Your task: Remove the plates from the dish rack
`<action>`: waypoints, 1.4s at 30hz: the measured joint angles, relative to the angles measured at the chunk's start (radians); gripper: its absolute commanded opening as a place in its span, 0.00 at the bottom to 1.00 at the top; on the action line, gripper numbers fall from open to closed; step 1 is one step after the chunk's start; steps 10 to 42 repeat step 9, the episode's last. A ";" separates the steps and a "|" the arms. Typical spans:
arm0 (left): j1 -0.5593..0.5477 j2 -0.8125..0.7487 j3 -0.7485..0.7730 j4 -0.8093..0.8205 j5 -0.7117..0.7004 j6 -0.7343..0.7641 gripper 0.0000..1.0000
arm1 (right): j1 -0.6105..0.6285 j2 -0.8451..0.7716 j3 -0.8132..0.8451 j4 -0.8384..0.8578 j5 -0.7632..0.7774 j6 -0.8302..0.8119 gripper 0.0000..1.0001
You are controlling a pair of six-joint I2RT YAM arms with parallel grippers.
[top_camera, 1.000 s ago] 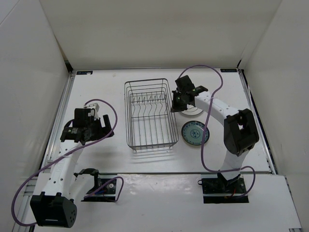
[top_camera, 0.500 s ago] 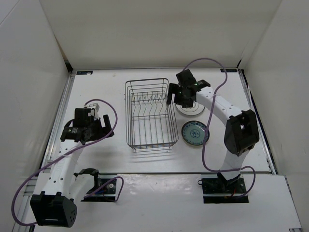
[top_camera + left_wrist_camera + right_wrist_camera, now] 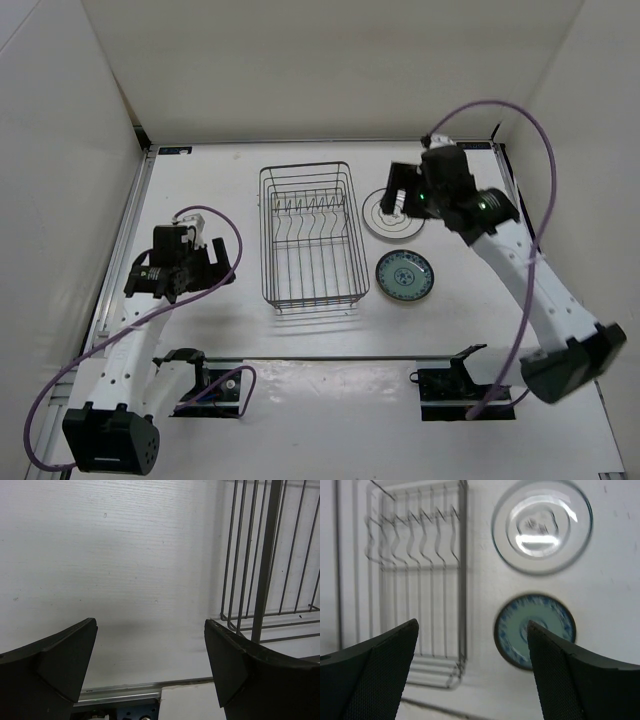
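Dish rack (image 3: 312,250) stands empty on the surface (image 3: 200,190). To its right you have two lying flat: white plate (image 3: 392,214) far, teal plate (image 3: 405,275) near; a third is nowhere in view. Unloading looks essentially finished. Left tool (image 3: 150,630) and right tool (image 3: 472,626) both gape, holding nothing.

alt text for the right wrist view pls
A white grey-ringed round plate and a teal-blue patterned round plate lie on a white table beside an empty dark wire dish rack. Dark fingers of the open right hand frame the bottom.
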 measured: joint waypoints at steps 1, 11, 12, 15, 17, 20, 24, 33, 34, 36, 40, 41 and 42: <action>0.000 -0.003 -0.002 0.003 0.001 0.000 0.99 | 0.000 -0.060 -0.067 0.007 0.002 -0.002 0.90; 0.000 -0.026 -0.020 0.031 0.029 0.020 0.99 | -0.001 -0.462 -0.491 -0.127 0.010 -0.028 0.90; 0.000 -0.026 -0.020 0.031 0.029 0.020 0.99 | -0.001 -0.462 -0.491 -0.127 0.010 -0.028 0.90; 0.000 -0.026 -0.020 0.031 0.029 0.020 0.99 | -0.001 -0.462 -0.491 -0.127 0.010 -0.028 0.90; 0.000 -0.026 -0.020 0.031 0.029 0.020 0.99 | -0.001 -0.462 -0.491 -0.127 0.010 -0.028 0.90; 0.000 -0.026 -0.020 0.031 0.029 0.020 0.99 | -0.001 -0.462 -0.491 -0.127 0.010 -0.028 0.90; 0.000 -0.026 -0.020 0.031 0.029 0.020 0.99 | -0.001 -0.462 -0.491 -0.127 0.010 -0.028 0.90; 0.000 -0.026 -0.020 0.031 0.029 0.020 0.99 | -0.001 -0.462 -0.491 -0.127 0.010 -0.028 0.90; 0.000 -0.026 -0.020 0.031 0.029 0.020 0.99 | -0.001 -0.462 -0.491 -0.127 0.010 -0.028 0.90; 0.000 -0.026 -0.020 0.031 0.029 0.020 0.99 | -0.001 -0.462 -0.491 -0.127 0.010 -0.028 0.90; 0.000 -0.026 -0.020 0.031 0.029 0.020 0.99 | -0.001 -0.462 -0.491 -0.127 0.010 -0.028 0.90; 0.000 -0.026 -0.020 0.031 0.029 0.020 0.99 | -0.001 -0.462 -0.491 -0.127 0.010 -0.028 0.90; 0.000 -0.026 -0.020 0.031 0.029 0.020 0.99 | -0.001 -0.462 -0.491 -0.127 0.010 -0.028 0.90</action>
